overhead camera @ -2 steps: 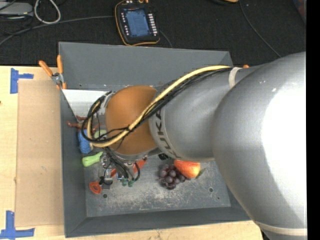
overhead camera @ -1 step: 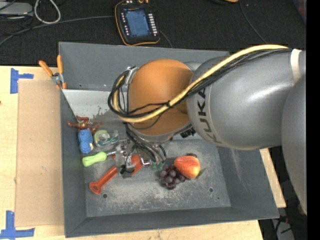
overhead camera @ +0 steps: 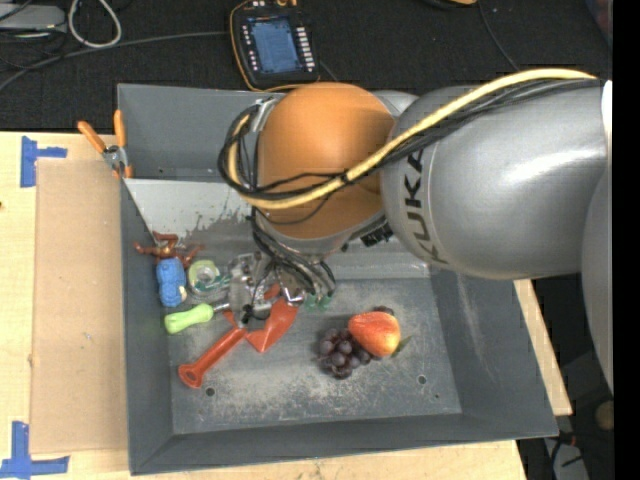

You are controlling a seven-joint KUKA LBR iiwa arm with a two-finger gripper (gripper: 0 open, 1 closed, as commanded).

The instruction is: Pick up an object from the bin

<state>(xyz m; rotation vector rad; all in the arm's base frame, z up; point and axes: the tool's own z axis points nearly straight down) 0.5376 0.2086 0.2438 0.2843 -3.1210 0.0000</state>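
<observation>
The orange-red plastic toy shovel (overhead camera: 232, 346) lies on the floor of the grey metal bin (overhead camera: 400, 393), left of the middle. Its handle runs down toward the bin's near-left corner and its blade points up toward the centre. My gripper (overhead camera: 258, 303) is down at the blade end, right over it and seemingly touching it. From this angle I cannot tell whether the gripper is open or closed, or whether it has anything in its grasp.

Just left of the gripper, a lime-green plastic handle (overhead camera: 188, 318) lies nearly level, close above the shovel's handle. Further toward the left wall there is a small heap: a blue plastic toy (overhead camera: 170, 284), a clear ring-shaped piece with a green tint (overhead camera: 206, 276), and a thin reddish-brown thing (overhead camera: 161, 245) nearest the back-left corner.

Right of the shovel's blade, a bunch of dark purple plastic grapes (overhead camera: 338, 353) sits touching a red-and-orange toy peach (overhead camera: 377, 334), both near the bin's middle.

Above it all, the orange dome-shaped wrist cover (overhead camera: 315, 158) and the silver arm (overhead camera: 510, 188) with its yellow cable (overhead camera: 450, 116) hang over the back half of the bin.
</observation>
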